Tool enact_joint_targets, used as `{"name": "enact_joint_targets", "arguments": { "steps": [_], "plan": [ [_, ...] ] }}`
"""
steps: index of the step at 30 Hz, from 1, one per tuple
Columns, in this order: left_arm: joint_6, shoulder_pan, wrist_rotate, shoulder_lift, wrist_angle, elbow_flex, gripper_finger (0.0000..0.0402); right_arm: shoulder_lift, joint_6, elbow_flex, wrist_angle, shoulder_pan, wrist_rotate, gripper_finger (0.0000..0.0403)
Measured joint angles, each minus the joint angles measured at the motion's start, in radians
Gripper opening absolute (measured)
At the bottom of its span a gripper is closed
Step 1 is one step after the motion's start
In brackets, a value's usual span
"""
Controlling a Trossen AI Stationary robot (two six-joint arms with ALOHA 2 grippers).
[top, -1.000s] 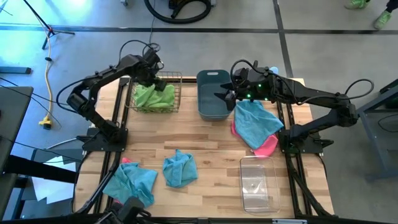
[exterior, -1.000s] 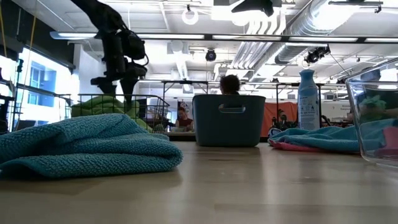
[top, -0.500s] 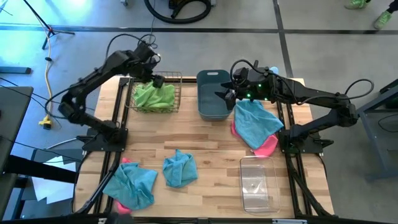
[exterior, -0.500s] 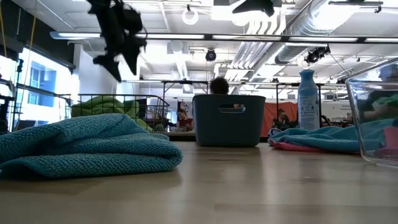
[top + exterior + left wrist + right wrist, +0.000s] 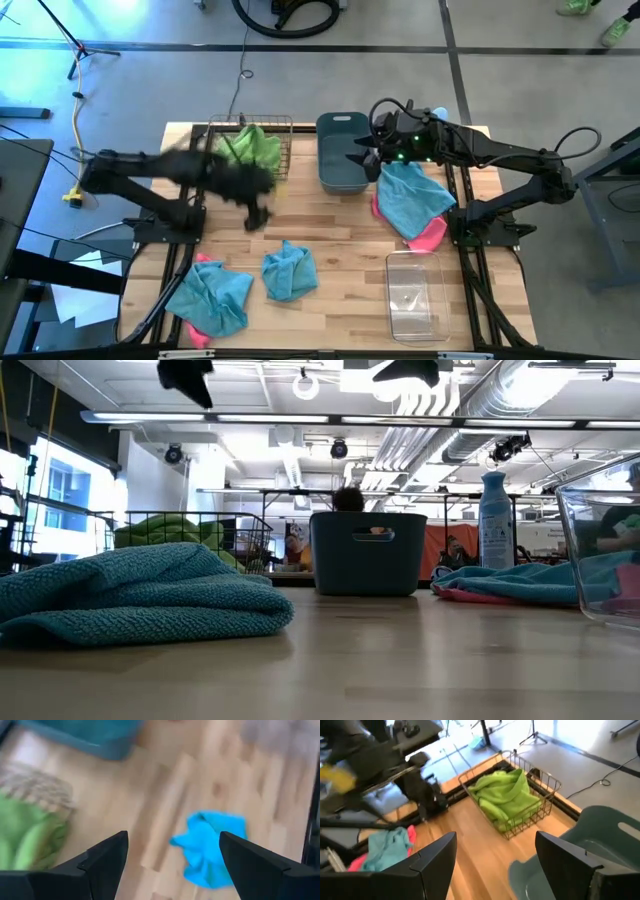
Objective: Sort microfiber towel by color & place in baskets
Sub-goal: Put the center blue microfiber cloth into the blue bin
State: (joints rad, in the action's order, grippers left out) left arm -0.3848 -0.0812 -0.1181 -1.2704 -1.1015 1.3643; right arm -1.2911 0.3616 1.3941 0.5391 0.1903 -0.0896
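Lime green towels [image 5: 250, 148] lie piled in the copper-brown wire basket [image 5: 284, 128]. A light blue towel [image 5: 290, 270] lies crumpled on the wood mid-table, and it shows below the fingers in the left wrist view [image 5: 212, 847]. Another blue towel over a pink one [image 5: 210, 295] lies at the near left. A blue towel [image 5: 410, 198] covers a pink one [image 5: 430, 236] at the right. My left gripper [image 5: 255, 205] is open, in the air between the wire basket and the mid-table towel. My right gripper [image 5: 362, 160] is open, beside the slate-blue tub [image 5: 340, 150].
The clear plastic bin [image 5: 415, 295] stands at the near right. A pale blue spray bottle [image 5: 495, 520] stands behind the right-hand towels. A strip of bare wood runs between the baskets and the near towels. A person shows behind the tub in the low view.
My left gripper has risen from over the wire basket and swung fast toward the table's near side, ending above the wood in front of the basket. The green towels stay in the basket. My right arm has kept still.
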Motion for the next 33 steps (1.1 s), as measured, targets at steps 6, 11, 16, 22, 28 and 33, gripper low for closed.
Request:
{"name": "enact_joint_targets", "arguments": {
  "steps": [6, 11, 16, 22, 28, 33],
  "plan": [
    [-0.046, -0.3, -0.077, -0.146, 0.017, -0.032, 0.0301, 0.0, -0.051, 0.0, 0.06, 0.0, 0.051, 0.0266],
    [-0.071, -0.41, -0.076, -0.3, 0.147, -0.086, 0.0301, 0.0, -0.049, 0.0, 0.072, -0.001, 0.106, 0.0266],
    [-0.061, -0.42, -0.085, -0.421, 0.291, -0.114, 0.0301, 0.0, 0.0, 0.0, 0.07, -0.014, 0.148, 0.0266],
    [-0.001, -0.417, -0.139, -0.495, 0.358, -0.178, 0.0301, 0.001, 0.068, 0.0, 0.066, -0.058, 0.158, 0.0266],
    [0.052, -0.417, -0.13, -0.503, 0.597, -0.261, 0.0301, 0.001, 0.097, 0.0, 0.063, -0.101, 0.096, 0.0266],
    [0.029, -0.406, -0.107, -0.503, 0.636, -0.327, 0.03, 0.002, 0.141, 0.0, 0.063, -0.117, 0.065, 0.0266]
  ]
}}
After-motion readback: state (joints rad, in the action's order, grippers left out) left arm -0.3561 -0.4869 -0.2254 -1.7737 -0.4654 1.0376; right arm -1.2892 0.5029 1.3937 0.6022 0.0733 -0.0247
